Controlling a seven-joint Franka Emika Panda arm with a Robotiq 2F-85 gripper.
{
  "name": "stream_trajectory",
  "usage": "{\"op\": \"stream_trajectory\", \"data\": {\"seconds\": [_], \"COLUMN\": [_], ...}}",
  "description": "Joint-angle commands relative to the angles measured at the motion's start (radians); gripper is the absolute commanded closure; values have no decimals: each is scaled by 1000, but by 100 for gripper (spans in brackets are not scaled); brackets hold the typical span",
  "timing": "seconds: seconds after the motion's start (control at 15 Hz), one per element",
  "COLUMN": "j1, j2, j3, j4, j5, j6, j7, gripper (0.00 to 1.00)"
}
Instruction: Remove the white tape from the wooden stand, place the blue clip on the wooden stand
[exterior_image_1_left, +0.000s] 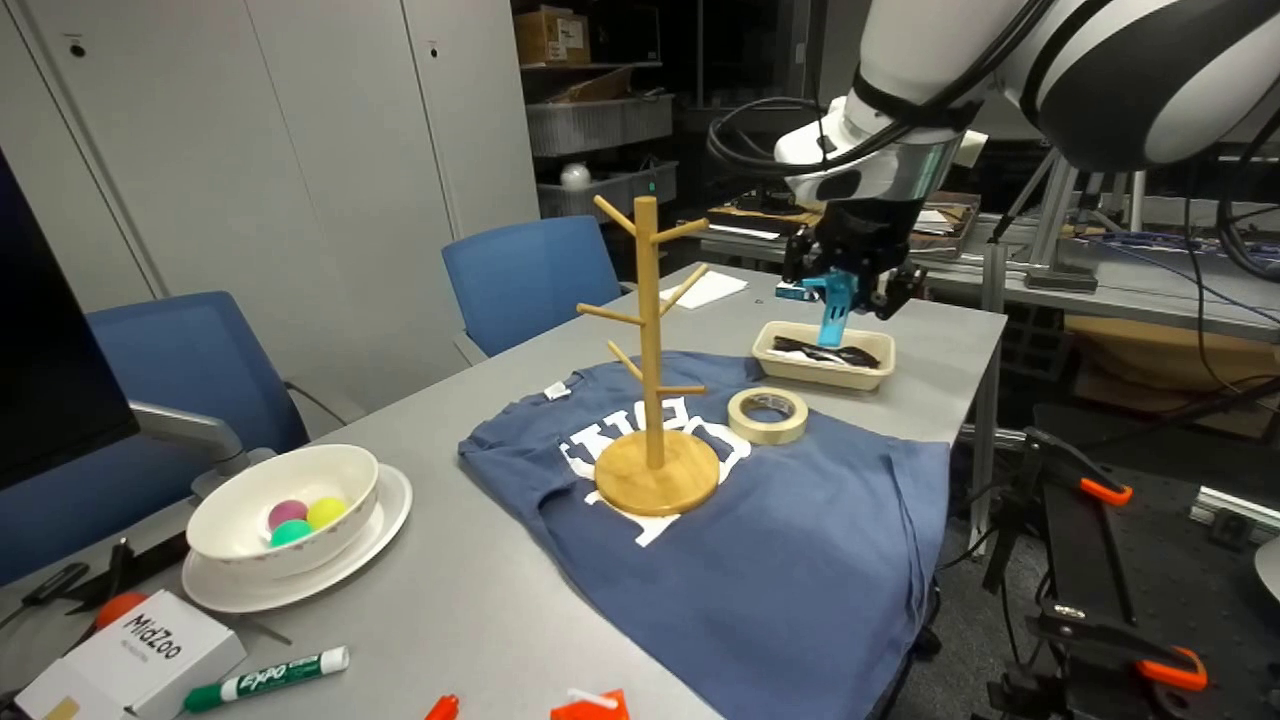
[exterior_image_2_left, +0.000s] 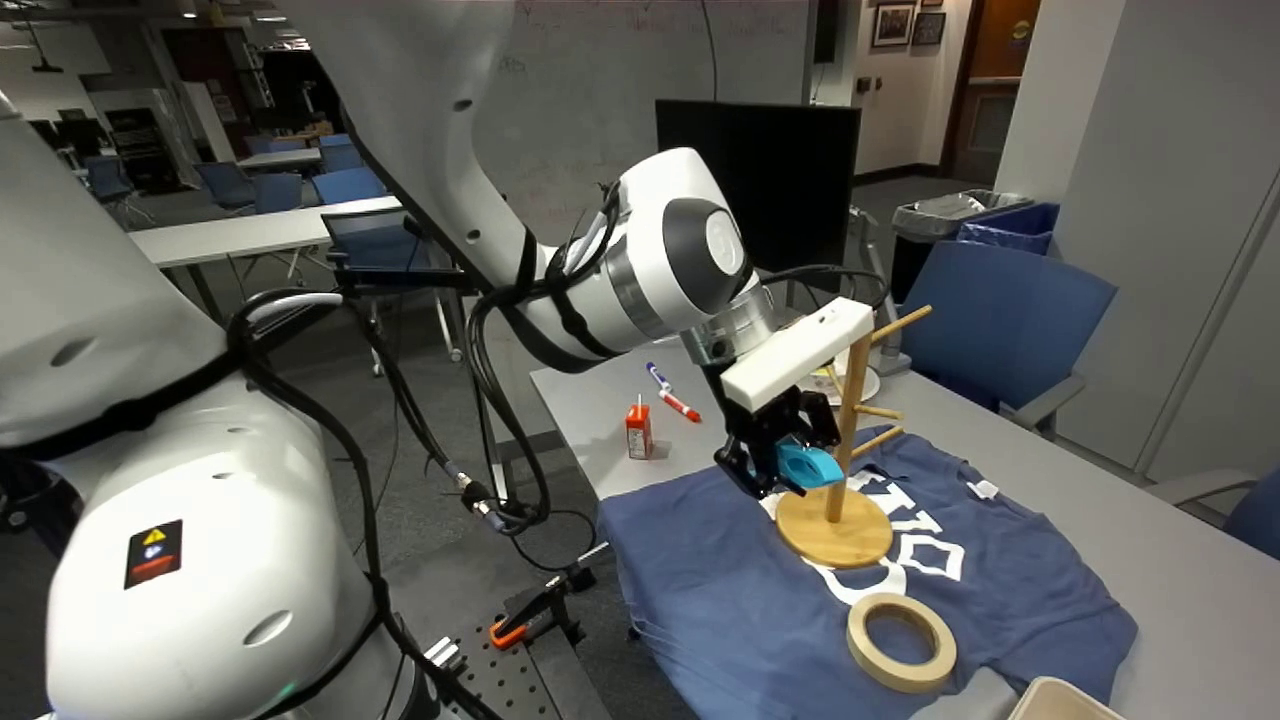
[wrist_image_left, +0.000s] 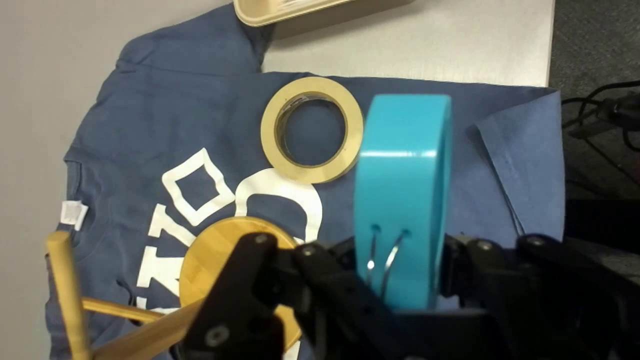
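Gripping the clip (wrist_image_left: 397, 195) between my closed jaws, I am holding it aloft, apart from the stand (exterior_image_1_left: 652, 360), while the tape (wrist_image_left: 312, 173) is already lying on the shirt (exterior_image_1_left: 790, 560), so only placing the clip is seemingly remaining.

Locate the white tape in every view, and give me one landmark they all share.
In an exterior view: white tape, right of centre, slightly below mid-height.
In an exterior view: white tape, lower right.
Wrist view: white tape, upper middle, left of blue clip.
Shared landmark: wooden stand.
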Motion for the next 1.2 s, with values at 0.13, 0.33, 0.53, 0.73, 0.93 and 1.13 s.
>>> {"op": "stream_trajectory", "data": {"seconds": [0.13, 0.33, 0.53, 0.73, 0.93, 1.13], "j1": [57, 85, 75, 74, 74, 96], "j2": [-70, -70, -45, -39, -39, -61], "j3": [0, 0, 5, 5, 5, 52], "j4": [-16, -11, -4, -4, -4, 27], "j5": [22, 39, 19, 19, 19, 11], "j6": [12, 30, 26, 26, 26, -64], "j7": [-87, -111, -66, -66, -66, -51], "gripper": [99, 99, 96, 96, 99, 99]}}
